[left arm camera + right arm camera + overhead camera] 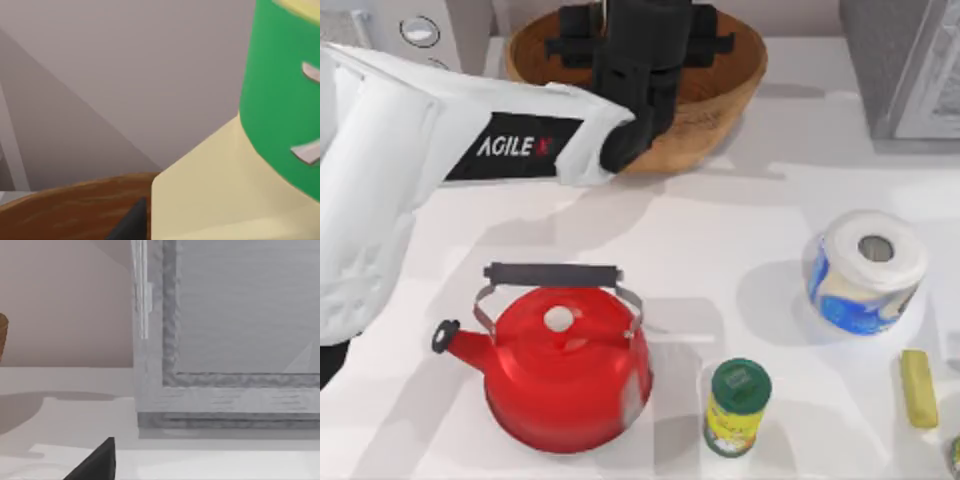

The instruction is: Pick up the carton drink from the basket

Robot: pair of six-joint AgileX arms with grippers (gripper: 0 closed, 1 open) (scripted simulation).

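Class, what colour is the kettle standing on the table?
Bright red, with a dark handle; the kettle shows best in the top view.

My left arm's gripper (638, 40) hangs over the basket (730, 95) behind the red kettle (560, 375).

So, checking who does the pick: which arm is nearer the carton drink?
Left. The left gripper hangs over the basket, with the carton drink right at its wrist camera. The right arm faces a grey appliance beyond the basket's side.
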